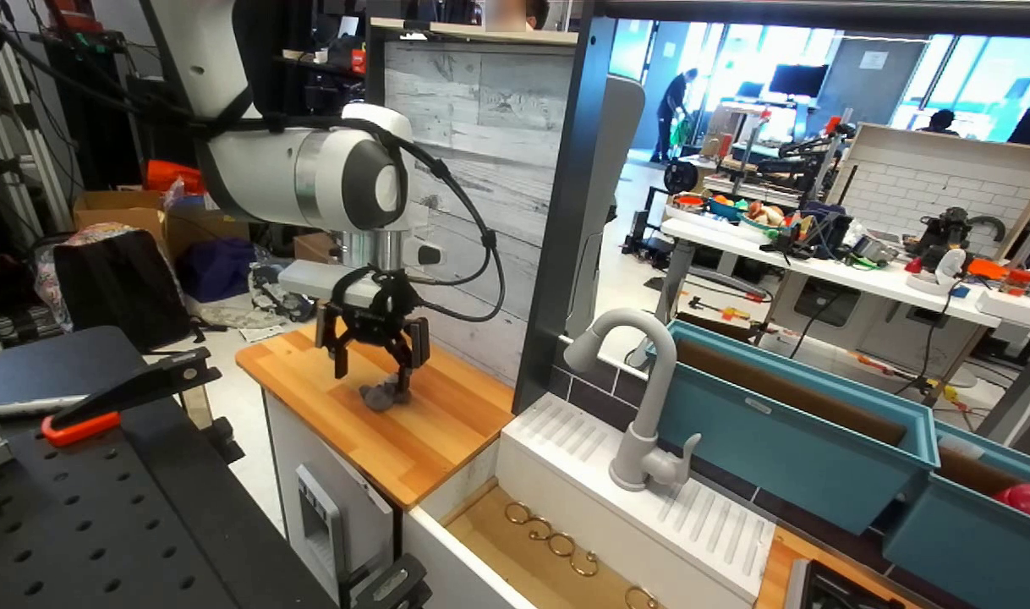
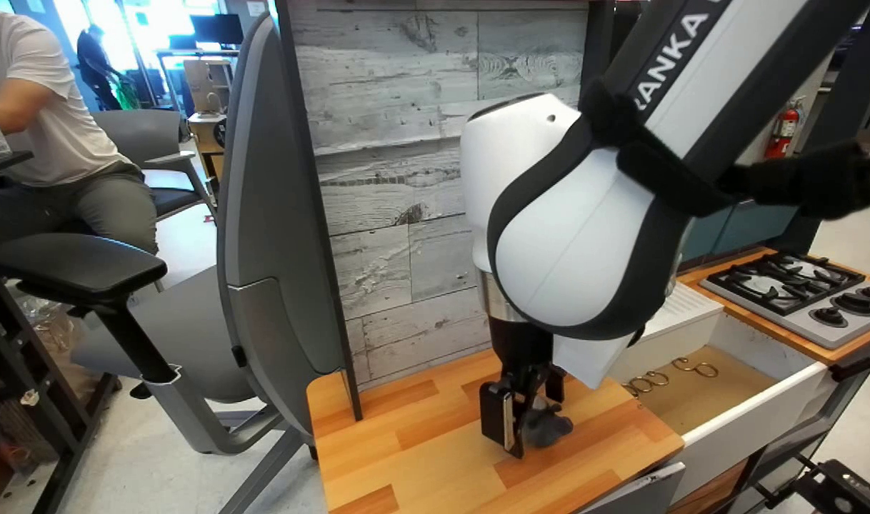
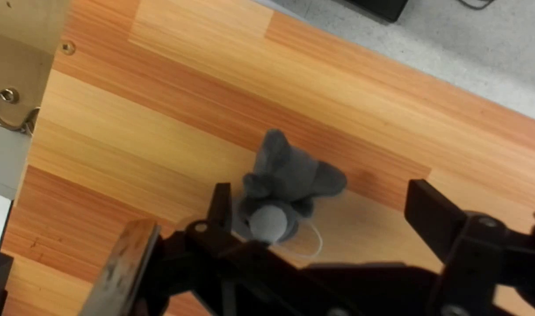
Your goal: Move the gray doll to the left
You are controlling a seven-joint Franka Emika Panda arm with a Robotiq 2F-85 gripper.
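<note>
The gray doll [image 3: 289, 175] is a small soft gray toy with a pale round patch and a thin white loop. It lies on the wooden countertop [image 1: 447, 440] and also shows in both exterior views [image 1: 380, 396] [image 2: 547, 426]. My gripper [image 3: 320, 197] is open, low over the counter, pointing down. In the wrist view the doll's pale-patched end is just inside the left finger, and its body extends past the fingertips. A wide gap separates it from the right finger. I cannot tell whether the left finger touches it. The gripper also shows in both exterior views [image 1: 373, 370] [image 2: 529, 417].
A gray wood-plank panel [image 1: 481, 169] stands behind the counter. Beside the counter is an open sink or drawer box [image 1: 473, 550] with brass hooks, then a gray faucet [image 1: 650, 397]. A stove [image 2: 792, 285] and a gray chair [image 2: 278, 214] flank the area.
</note>
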